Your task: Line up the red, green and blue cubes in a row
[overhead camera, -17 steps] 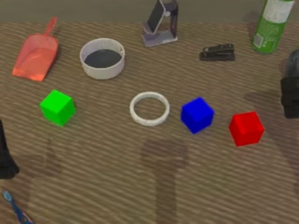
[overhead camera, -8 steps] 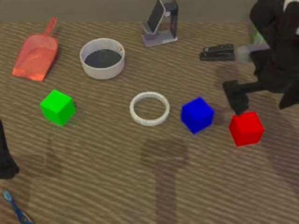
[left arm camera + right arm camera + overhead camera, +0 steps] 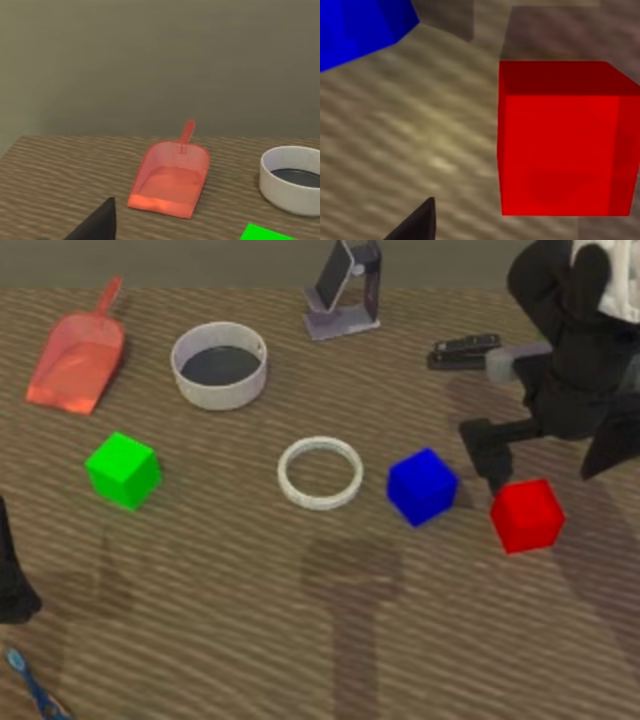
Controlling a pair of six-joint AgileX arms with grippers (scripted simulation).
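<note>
Red cube (image 3: pixel 527 515) sits at the table's right, at about four o'clock from the blue cube (image 3: pixel 422 486) just beside it; the green cube (image 3: pixel 123 470) lies well apart at the left, past a white ring (image 3: pixel 320 472). Right gripper (image 3: pixel 545 435) hangs at the red cube's twelve o'clock, fingers spread wide and empty, probably lining up a grasp. Left gripper (image 3: pixel 15 585) is parked at the left edge; I cannot tell its opening.
</note>
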